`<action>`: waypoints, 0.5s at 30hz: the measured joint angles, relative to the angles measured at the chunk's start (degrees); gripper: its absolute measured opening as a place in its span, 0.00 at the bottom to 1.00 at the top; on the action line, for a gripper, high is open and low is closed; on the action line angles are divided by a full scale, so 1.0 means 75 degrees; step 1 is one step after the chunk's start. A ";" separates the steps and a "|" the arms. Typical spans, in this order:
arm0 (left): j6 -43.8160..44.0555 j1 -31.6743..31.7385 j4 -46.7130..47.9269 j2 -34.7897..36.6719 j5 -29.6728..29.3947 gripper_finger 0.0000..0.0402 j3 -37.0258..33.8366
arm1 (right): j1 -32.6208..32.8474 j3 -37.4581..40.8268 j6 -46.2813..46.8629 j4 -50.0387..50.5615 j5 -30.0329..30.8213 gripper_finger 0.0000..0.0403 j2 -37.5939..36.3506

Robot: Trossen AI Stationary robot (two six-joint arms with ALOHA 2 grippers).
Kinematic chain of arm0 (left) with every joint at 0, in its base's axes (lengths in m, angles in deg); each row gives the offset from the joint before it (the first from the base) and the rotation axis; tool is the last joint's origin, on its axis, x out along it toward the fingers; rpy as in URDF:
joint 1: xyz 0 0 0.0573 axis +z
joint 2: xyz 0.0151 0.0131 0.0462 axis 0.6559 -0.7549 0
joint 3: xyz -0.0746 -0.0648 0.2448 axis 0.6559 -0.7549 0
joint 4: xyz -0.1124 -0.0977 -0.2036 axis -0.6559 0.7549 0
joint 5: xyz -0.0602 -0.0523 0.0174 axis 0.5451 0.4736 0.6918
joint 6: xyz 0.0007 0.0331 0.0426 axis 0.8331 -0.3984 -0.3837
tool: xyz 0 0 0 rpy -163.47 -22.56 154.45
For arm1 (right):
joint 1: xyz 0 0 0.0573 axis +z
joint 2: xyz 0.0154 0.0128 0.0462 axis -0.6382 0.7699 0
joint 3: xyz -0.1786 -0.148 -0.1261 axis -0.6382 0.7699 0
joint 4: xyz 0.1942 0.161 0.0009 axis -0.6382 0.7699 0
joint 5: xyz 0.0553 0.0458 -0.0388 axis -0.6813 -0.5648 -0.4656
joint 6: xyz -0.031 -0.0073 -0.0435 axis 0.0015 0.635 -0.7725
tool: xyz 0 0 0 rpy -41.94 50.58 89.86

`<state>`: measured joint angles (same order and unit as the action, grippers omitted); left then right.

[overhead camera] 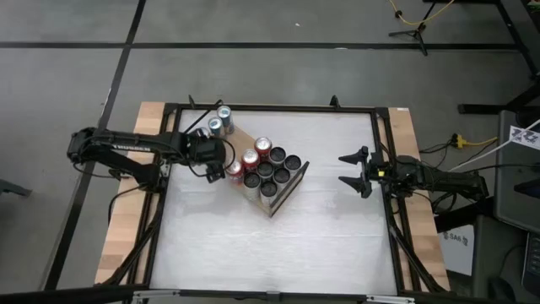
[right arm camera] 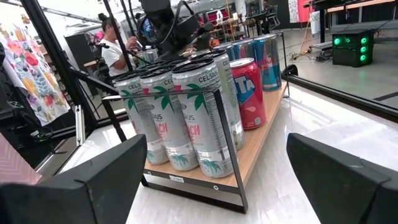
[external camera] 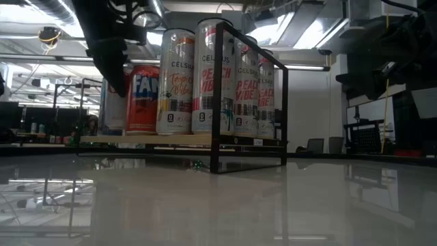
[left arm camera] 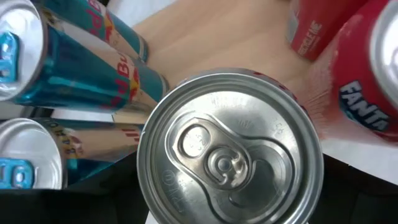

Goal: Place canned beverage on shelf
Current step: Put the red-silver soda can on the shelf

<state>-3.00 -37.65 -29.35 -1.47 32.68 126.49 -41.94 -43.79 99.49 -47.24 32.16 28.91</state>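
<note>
White tabletop (overhead camera: 278,245) under it, the shelf (overhead camera: 243,139) is crowded, and my left gripper (overhead camera: 221,163) hovers over a can (left arm camera: 229,148) at its left edge, jaws wide, so I risk bumping the Fanta (left arm camera: 367,93); right gripper (overhead camera: 353,171) idles open, far right.

A red can (overhead camera: 234,172) stands upright on the light-wood shelf (overhead camera: 245,137) beside other red cans (overhead camera: 257,154).

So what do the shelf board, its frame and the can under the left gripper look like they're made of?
The shelf board looks like pale wood or wood laminate, matte with faint grain. Its frame looks like thin black-coated metal rod. The can looks like aluminium: bright brushed silver lid with a pull tab. The left gripper hovers over it.
</note>
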 joint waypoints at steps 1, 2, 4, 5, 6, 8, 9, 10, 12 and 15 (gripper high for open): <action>-0.0014 0.0078 0.0001 0.0000 0.0088 0.77 0.0000 | 0.0000 0.0000 0.0001 0.0000 0.0000 0.95 0.0000; -0.0017 0.0150 0.0004 0.0000 0.0178 0.77 0.0000 | 0.0003 0.0000 -0.0001 0.0000 0.0000 0.95 0.0000; -0.0110 0.0289 -0.0013 -0.0024 0.0365 0.77 0.0000 | 0.0000 0.0000 0.0001 0.0000 0.0000 0.95 0.0000; -0.0193 0.0344 -0.0031 -0.0041 0.0424 0.77 0.0000 | 0.0001 0.0000 0.0000 0.0000 0.0000 0.95 0.0000; -0.0233 0.0394 -0.0047 -0.0054 0.0453 0.77 0.0000 | 0.0000 0.0000 0.0001 0.0000 0.0000 0.95 0.0000; -0.0250 0.0473 -0.0092 -0.0077 0.0467 0.77 0.0000 | 0.0003 0.0000 0.0001 0.0000 0.0000 0.95 0.0000; -0.0271 0.0515 -0.0136 -0.0098 0.0481 0.77 0.0000 | 0.0000 0.0000 0.0000 0.0000 0.0000 0.95 0.0000; -0.0322 0.0560 -0.0178 -0.0129 0.0503 0.77 0.0000 | 0.0000 0.0000 0.0000 0.0000 0.0000 0.95 0.0000; -0.0425 0.0626 -0.0205 -0.0199 0.0528 0.77 0.0000 | 0.0000 0.0000 -0.0001 0.0000 0.0003 0.95 0.0000; -0.0486 0.0762 -0.0291 -0.0308 0.0633 0.77 0.0000 | 0.0002 0.0000 0.0001 0.0000 0.0001 0.95 0.0000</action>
<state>-6.64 -31.93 -31.53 -3.77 37.43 126.49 -41.93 -43.79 99.50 -47.24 32.17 28.91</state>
